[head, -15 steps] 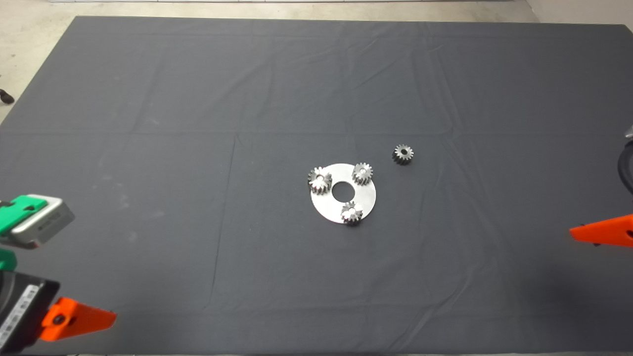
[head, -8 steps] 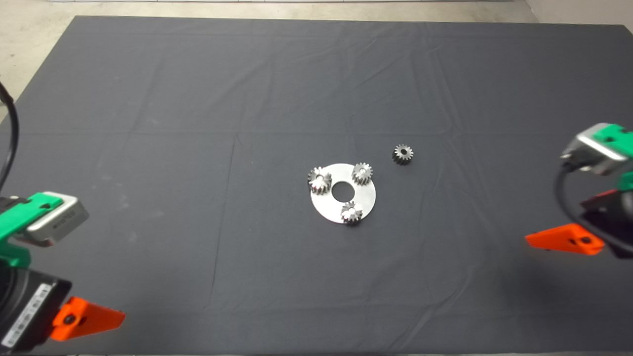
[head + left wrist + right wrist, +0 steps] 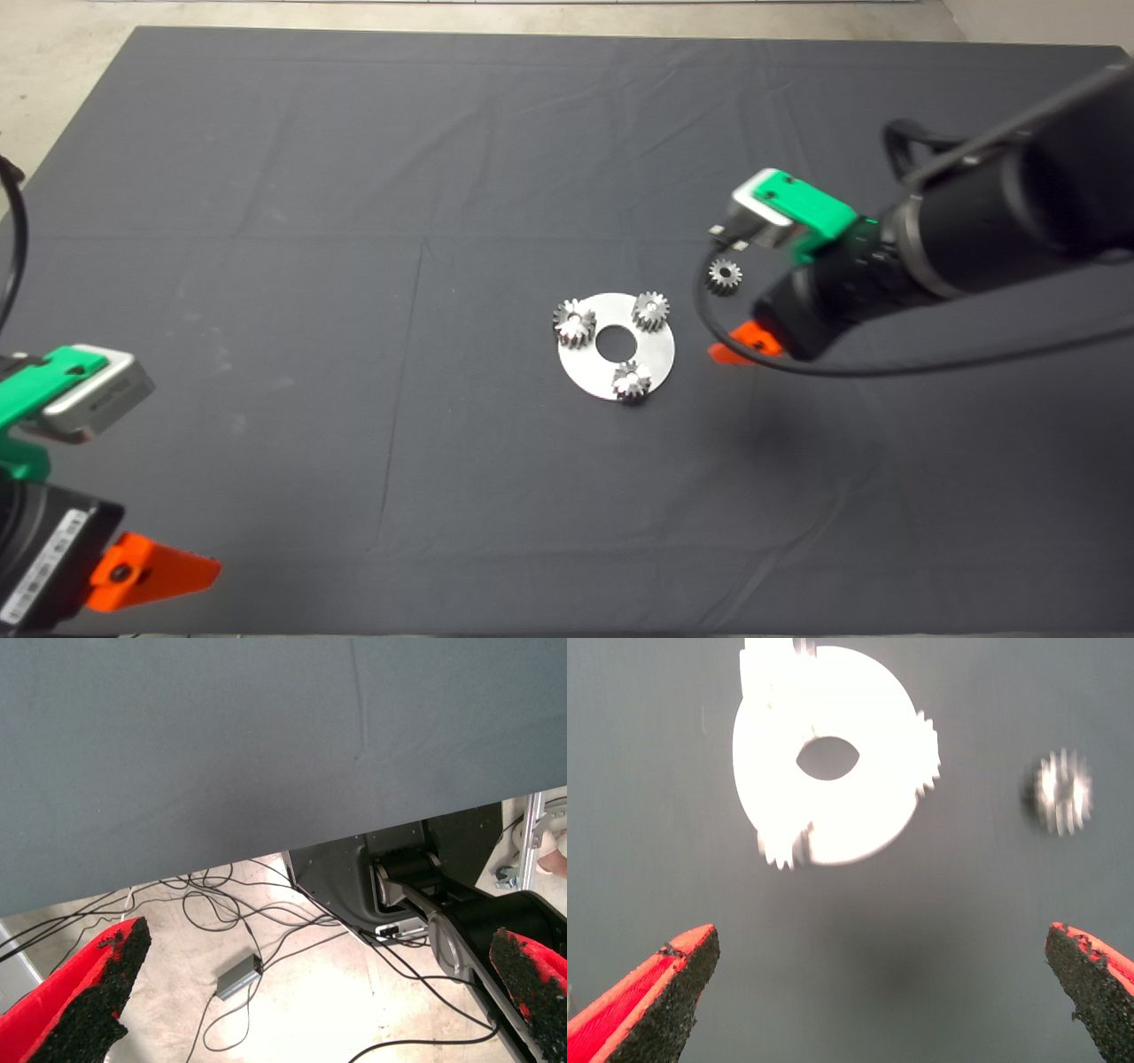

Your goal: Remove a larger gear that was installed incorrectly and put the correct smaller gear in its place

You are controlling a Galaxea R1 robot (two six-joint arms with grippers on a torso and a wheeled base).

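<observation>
**Ops:** What are you seeing?

**Me:** I'm looking at the dark mat. The right arm is reaching in over it. The right gripper is hovering just beside the steel plate, on the side nearest the loose gear. Its fingers are spread wide and holding nothing. The left gripper is parked at the mat's near-left edge, also wide open and empty, and its camera is showing the mat's edge, floor and cables.

**Ops:** Where are the gears?

**Me:** The larger gear is sitting on the plate's left rim. Two small ones are sitting on the other two positions. The smaller gear is lying loose on the mat just off the plate, almost under the right wrist.

**Ops:** How are you planning to handle it?

**Me:** I'm treating both as solid steel: rigid, dense for their size and slick on the tooth tips. Crushing isn't a worry, but slipping is. On the big one I'm aiming the pads across opposite tooth flanks. Its flare could squeeze it out of the pads, so I'm going low and square, then lifting straight up so it doesn't bind or drag the plate. I'm taking the small one the same way, across the teeth, with the bore left clear for seating.

**Ops:** Any risks?

**Me:** I'm watching that the open fingers don't clip the neighbouring gears.
</observation>
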